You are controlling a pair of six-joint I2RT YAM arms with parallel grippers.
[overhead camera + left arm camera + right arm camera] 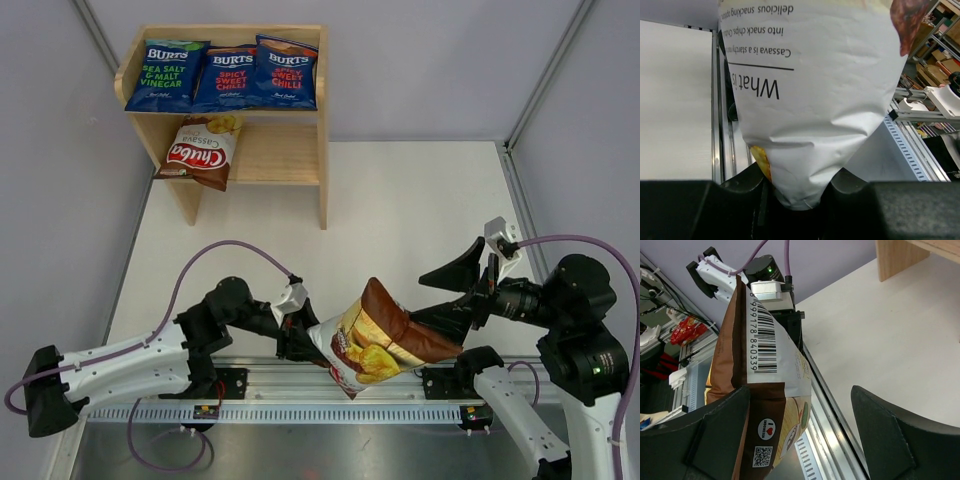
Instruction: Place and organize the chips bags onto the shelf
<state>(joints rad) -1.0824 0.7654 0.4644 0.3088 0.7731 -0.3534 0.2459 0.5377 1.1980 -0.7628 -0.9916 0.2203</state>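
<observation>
three blue bags [235,75] line the top of the shelf [285,150], one brown bag [205,150] its lower left; a fifth bag [385,340] hangs over the near rail [270,380].
left claw [300,338] clenches one end, arm low, reaching right; right claw [452,298] spread wide, released, at the other end. white table [420,200] lies beyond.

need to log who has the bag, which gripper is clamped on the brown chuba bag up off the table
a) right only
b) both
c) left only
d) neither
c: the left gripper pinches one end of the Chuba bag tight between its fingers, while the right gripper stands wide open around the other end, one finger well clear of the bag.
</observation>
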